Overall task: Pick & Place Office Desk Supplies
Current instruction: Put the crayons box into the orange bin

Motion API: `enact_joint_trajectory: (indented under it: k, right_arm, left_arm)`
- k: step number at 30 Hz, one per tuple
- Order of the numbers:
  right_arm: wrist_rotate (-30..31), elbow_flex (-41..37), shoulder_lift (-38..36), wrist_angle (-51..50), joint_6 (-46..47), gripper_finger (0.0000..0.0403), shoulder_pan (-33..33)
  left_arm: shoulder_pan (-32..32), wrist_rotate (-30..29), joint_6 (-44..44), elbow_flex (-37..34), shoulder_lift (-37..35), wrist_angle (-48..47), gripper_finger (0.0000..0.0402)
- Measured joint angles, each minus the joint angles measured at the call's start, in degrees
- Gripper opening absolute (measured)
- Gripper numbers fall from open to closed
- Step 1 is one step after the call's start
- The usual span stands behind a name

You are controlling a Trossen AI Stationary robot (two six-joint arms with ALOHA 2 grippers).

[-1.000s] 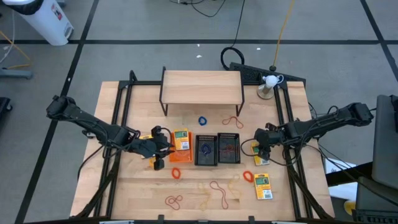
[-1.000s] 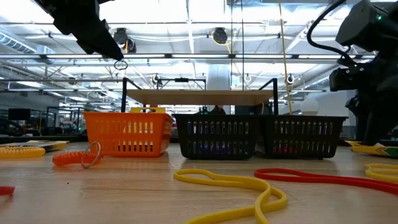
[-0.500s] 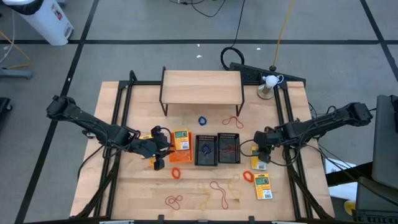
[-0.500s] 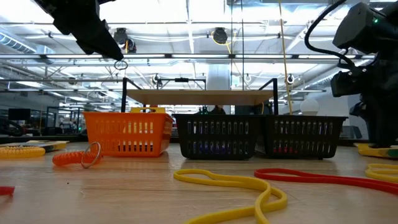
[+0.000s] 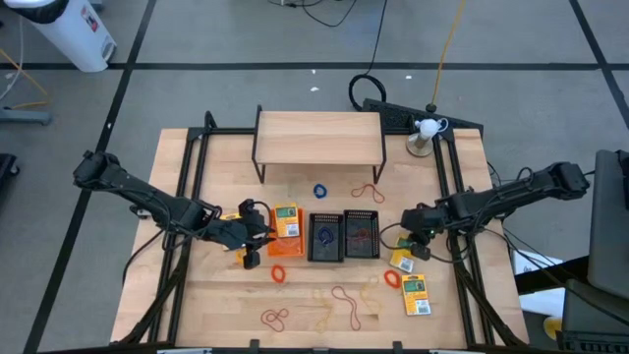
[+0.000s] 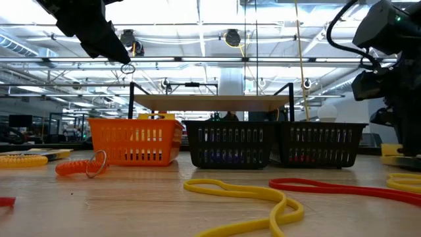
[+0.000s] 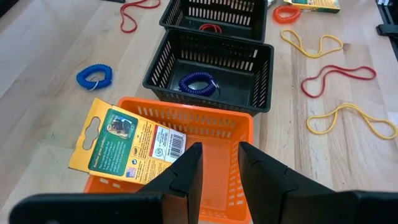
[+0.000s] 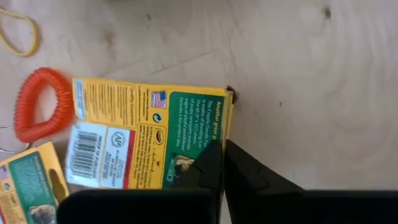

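Observation:
My right gripper (image 8: 222,149) is shut on a yellow-and-green pack (image 8: 143,140) at the table's right side, beside the right black bin (image 5: 362,233). In the high view the pack (image 5: 402,262) sits just under that gripper (image 5: 410,251). My left gripper (image 7: 219,167) stands open above the orange bin (image 7: 205,127), with nothing between its fingers. Another pack (image 7: 124,149) lies tilted on the orange bin's rim. A blue coil band (image 7: 198,81) lies in the left black bin (image 5: 326,236). My right gripper pinches the edge of the pack's green end (image 8: 214,134) between its two fingers. The fingers (image 8: 249,171) come slanting down from above. The pack's printed face is up; whether its other end rests on the table, I cannot tell.
An orange coil band (image 8: 40,102) and a further pack (image 5: 416,293) lie close to the held pack. Loose yellow (image 5: 339,313) and red (image 5: 274,317) bands lie near the front edge. The wooden shelf (image 5: 319,138) stands at the back, with a blue coil (image 5: 320,190) before it.
My right gripper has shut on the pack's end and its wrist has tipped. The pack has turned a little and shifted toward the table's near edge. My left gripper has kept still.

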Motion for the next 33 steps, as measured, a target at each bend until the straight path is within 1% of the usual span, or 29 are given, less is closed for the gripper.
enact_joint_trajectory:
  k: [6, 10, 16, 19, 24, 27, 31, 33]
  right_arm:
    - [0.61, 3.19, -3.68, -1.5, -1.38, 0.0, 0.01]
    - [3.28, 6.19, -5.92, -1.55, -3.81, 0.0, 0.04]
    - [6.22, 10.47, -8.59, -1.84, -8.07, 0.0, -0.08]
    - [6.34, 12.78, -9.6, -2.91, -8.67, 0.0, -0.07]
    - [6.27, 16.49, -10.61, -5.08, -9.21, 0.0, -0.07]
    - [6.28, 17.73, -10.64, -2.94, -11.62, 0.0, -0.07]
    - [6.24, 17.85, -10.47, 3.98, -17.35, 0.0, -0.07]
    - [6.21, 17.89, -10.47, 5.64, -19.24, 0.0, -0.07]
  left_arm:
    - [-0.01, -0.08, -0.01, 0.0, 0.0, 0.02, 0.0104]
    - [-0.01, -0.23, 0.56, 0.0, 0.0, 0.04, 0.0104]
    - [0.01, -3.57, 4.59, 0.0, 0.0, 0.4, 0.0104]
    - [0.0, -4.8, 5.95, 0.0, 0.0, 0.72, 0.0104]
    - [0.01, -5.08, 6.48, 0.0, 0.0, 1.66, 0.0104]
    - [0.01, -5.11, 6.62, 0.0, 0.0, 3.6, 0.0104]
    - [0.45, -5.02, 8.14, 0.02, 0.0, 7.05, 0.0104]
    - [0.85, -4.86, 8.13, 0.02, 0.0, 7.9, 0.0104]
